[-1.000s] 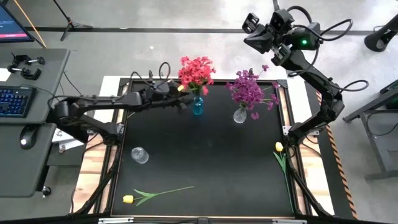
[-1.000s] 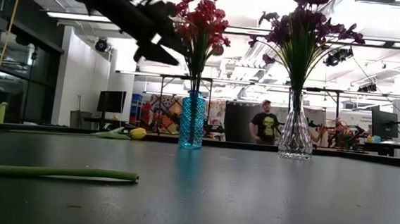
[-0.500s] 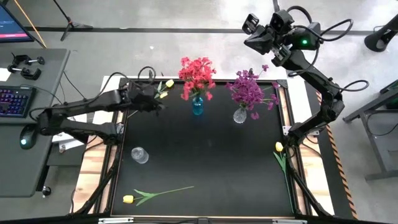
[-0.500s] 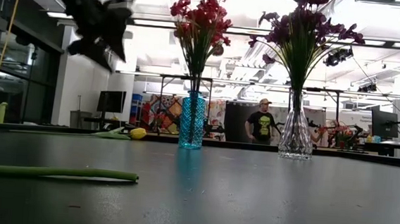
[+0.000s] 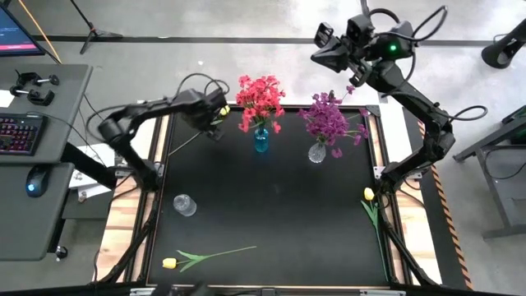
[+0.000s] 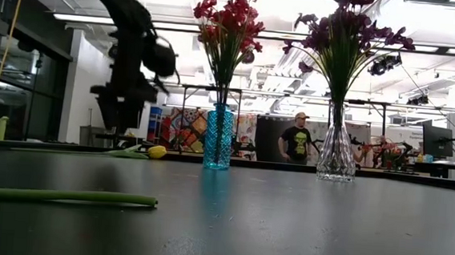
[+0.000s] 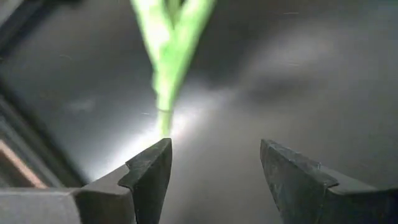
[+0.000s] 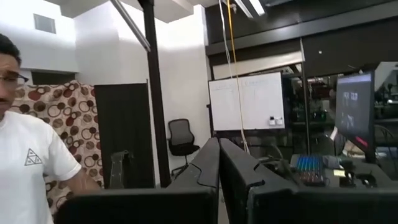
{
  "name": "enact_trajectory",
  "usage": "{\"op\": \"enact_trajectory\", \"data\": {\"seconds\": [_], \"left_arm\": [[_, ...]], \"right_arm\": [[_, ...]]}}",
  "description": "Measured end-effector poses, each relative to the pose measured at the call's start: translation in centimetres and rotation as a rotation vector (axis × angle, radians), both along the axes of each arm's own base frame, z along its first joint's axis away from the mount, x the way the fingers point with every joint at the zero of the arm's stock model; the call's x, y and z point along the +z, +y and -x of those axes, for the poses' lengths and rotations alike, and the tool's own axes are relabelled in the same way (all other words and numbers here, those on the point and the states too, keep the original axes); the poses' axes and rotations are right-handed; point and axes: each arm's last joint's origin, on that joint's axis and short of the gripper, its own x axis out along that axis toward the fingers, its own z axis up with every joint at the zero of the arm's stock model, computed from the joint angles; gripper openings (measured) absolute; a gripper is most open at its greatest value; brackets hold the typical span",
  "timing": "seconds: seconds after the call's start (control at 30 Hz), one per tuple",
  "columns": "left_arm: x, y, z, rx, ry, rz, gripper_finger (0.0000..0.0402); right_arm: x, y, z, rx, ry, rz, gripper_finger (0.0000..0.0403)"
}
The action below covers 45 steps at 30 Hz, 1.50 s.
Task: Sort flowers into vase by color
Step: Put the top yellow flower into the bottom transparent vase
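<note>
- The left gripper (image 5: pixel 215 122) hangs over the upper left of the black desk (image 5: pixel 271 214) in the high view, just left of the blue vase (image 5: pixel 260 141).
- Its fingers (image 7: pixel 149 177) stand wide apart in the left wrist view, and a thin green stem (image 7: pixel 165 93) runs down to touch the inner edge of one of them; the other finger is clear of it.
- A yellow bud (image 5: pixel 223 110) shows right at that gripper in the high view, at the head of this stem.
- Red-pink flowers (image 5: pixel 260 96) stand upright in the blue vase, at the upper middle of the high view.
- Purple flowers (image 5: pixel 329 120) stand in a clear vase (image 5: pixel 316 152) just to the right of the red ones.
- An empty clear glass vase (image 5: pixel 185 205) sits at the left middle of the desk, well apart from the other two.
- One yellow tulip (image 5: pixel 205 257) lies flat near the lower left edge of the desk, its bud pointing left.
- Another yellow tulip (image 5: pixel 369 197) lies along the right edge, bud toward the top of the frame.
- The right gripper (image 5: pixel 322 38) is raised beyond the far edge of the desk at the upper right, its fingers (image 8: pixel 211 168) pressed together with nothing between them.
- A person in a white shirt (image 8: pixel 28 162) shows at the left edge of the right wrist view.
</note>
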Motion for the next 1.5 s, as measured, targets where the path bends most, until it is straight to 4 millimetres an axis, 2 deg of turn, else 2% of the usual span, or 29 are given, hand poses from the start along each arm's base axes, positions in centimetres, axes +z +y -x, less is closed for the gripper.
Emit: {"op": "enact_trajectory", "data": {"seconds": [0.13, 0.23, 0.4, 0.57, 0.67, 0.8, 0.83, 0.9, 1.0, 1.07, 1.13, 1.23, 1.37, 1.5], "left_arm": [[-1.4, 2.9, 0.3, -0.019, 0.06, 0.018, 0.0231], [-2.9, 4.2, 1.1, -0.009, 0.09, 0.066, 0.0231], [-4.8, 5.6, 1.9, 0.019, 0.042, 0.17, 0.0231], [-5.8, 6.1, 1.7, -0.015, 0.037, 0.172, 0.022], [-6.1, 6.1, 1.7, -0.035, 0.043, 0.193, 0.017], [-5.7, 5.8, 1.6, -0.059, 0.046, 0.187, 0.0039], [-5.4, 5.7, 1.7, -0.055, 0.041, 0.173, 0.002], [-4.2, 5.7, 1.8, -0.045, 0.023, 0.117, 0.0015], [-0.8, 5.4, 2.3, -0.016, -0.048, -0.007, 0.0005], [1.9, 4.8, 2.7, 0.012, -0.132, -0.088, 0.0004], [5.3, 3.7, 3.1, 0.025, -0.25, -0.197, 0.0003], [10.2, 1.1, 4.1, 0.015, -0.405, -0.356, 0.0002], [16.0, -3.5, 6.2, -0.024, -0.617, -0.57, 0.0001], [20.1, -7.9, 9.1, -0.031, -0.843, -0.733, 0.0001]], "right_arm": [[-0.1, -0.1, -0.1, -0.004, 0.004, 0.002, 0.0], [-0.1, 0.0, -0.1, -0.006, 0.0, 0.01, 0.0], [-0.1, 0.0, -0.1, -0.012, -0.011, 0.028, 0.0], [-0.1, 0.1, -0.2, -0.008, -0.014, 0.033, 0.0], [-0.1, 0.1, -0.2, -0.003, -0.008, 0.027, 0.0], [-0.1, 0.2, -0.2, 0.011, 0.001, 0.033, 0.0], [-0.1, 0.2, -0.2, 0.012, 0.002, 0.034, 0.0], [-0.1, 0.2, -0.1, 0.017, 0.005, 0.037, 0.0], [-0.1, 0.2, -0.1, 0.029, 0.011, 0.045, 0.0], [-0.2, 0.2, -0.1, 0.037, 0.016, 0.05, 0.0], [-0.2, 0.3, -0.1, 0.045, 0.021, 0.055, 0.0], [-0.2, 0.3, -0.1, 0.046, 0.022, 0.056, 0.0], [-0.2, 0.3, -0.1, 0.053, 0.026, 0.061, 0.0], [-0.2, 0.3, -0.1, 0.061, 0.03, 0.066, 0.0]]}}
